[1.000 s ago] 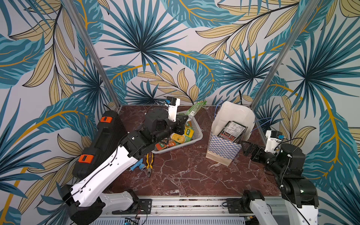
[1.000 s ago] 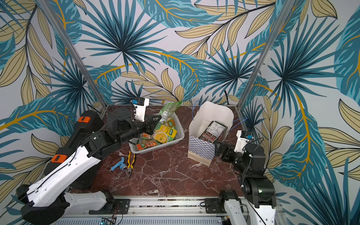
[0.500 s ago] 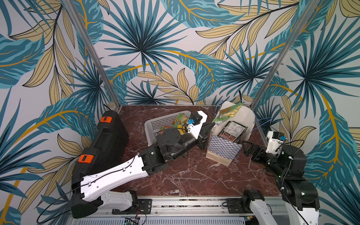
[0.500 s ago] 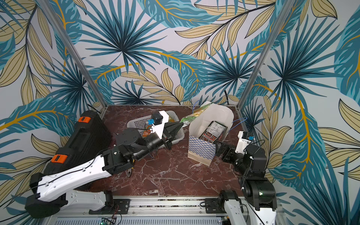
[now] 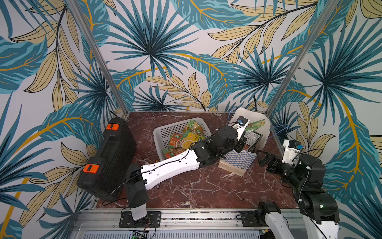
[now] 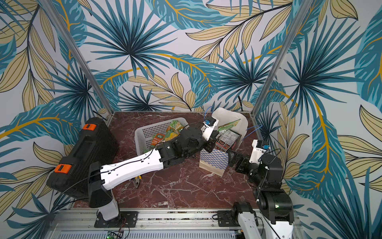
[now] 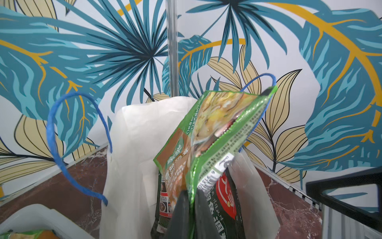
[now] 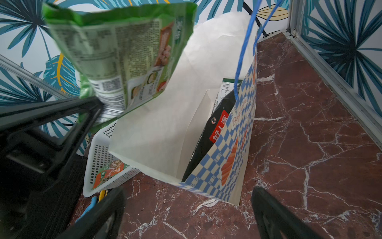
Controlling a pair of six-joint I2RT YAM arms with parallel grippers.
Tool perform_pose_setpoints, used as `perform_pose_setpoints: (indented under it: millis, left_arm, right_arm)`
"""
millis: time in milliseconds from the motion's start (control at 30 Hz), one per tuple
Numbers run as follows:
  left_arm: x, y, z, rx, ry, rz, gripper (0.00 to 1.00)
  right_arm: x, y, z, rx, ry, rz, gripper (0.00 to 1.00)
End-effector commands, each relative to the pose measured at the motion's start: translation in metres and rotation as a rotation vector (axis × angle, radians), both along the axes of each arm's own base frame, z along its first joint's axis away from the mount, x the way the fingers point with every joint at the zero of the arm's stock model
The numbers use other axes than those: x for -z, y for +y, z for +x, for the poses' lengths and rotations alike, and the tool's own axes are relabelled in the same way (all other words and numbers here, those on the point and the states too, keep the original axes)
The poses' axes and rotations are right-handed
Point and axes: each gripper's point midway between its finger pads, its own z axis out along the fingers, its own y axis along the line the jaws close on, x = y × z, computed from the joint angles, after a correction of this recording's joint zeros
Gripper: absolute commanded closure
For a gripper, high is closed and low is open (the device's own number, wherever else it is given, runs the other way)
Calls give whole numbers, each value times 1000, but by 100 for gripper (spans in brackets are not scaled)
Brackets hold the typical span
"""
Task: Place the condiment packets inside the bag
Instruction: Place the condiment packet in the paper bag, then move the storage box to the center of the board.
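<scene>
Packets [image 5: 186, 140] mostly lie in the basket [image 5: 165, 132], just left of the bag [image 5: 237, 163]. One green packet [image 7: 210, 132] is up over the bag's open mouth, tilted, w/ its lower edge clamped btwn the left gripper [image 7: 191, 195] fingers. Dark pouches [image 5: 251, 139] stand inside the bag already. Your right gripper [image 8: 187, 215] sits low by the bag's checkered side, fingers wide apart, nothing in them. Pliers [image 6: 136, 182] lie under your left arm.

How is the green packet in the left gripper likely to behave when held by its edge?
Probably light and fairly stiff: the green packet stands up from the left gripper without drooping. Its glossy film may slip.
</scene>
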Motion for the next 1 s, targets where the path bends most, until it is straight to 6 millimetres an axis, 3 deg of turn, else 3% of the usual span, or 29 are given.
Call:
perform_pose_setpoints:
  millis: [0, 33, 133, 233, 367, 500, 733, 967]
  left_arm:
    - [-24, 15, -5, 9, 118, -41, 34]
    - [-29, 18, -10, 25, 125, -49, 24]
    - [-49, 34, -27, 61, 127, -76, 12]
    - [-64, 64, -38, 43, 97, -75, 0]
    - [-58, 112, -45, -44, 49, -31, 0]
    - [-28, 158, -36, -162, 49, 27, 0]
    - [50, 236, -1, -405, 137, 54, 0]
    - [106, 292, 24, -555, 123, 29, 0]
  right_arm:
    - [-4, 11, -6, -65, -4, 18, 0]
    - [-6, 15, -6, -88, -9, 24, 0]
    - [-14, 24, -7, -139, -30, 42, 1]
    - [-22, 31, -7, -177, -58, 61, 0]
    - [-39, 50, -7, -283, -104, 124, 1]
    - [-58, 67, -2, -386, -153, 199, 1]
    - [-88, 78, 21, -457, -203, 267, 0]
    - [-113, 93, 41, -512, -240, 278, 1]
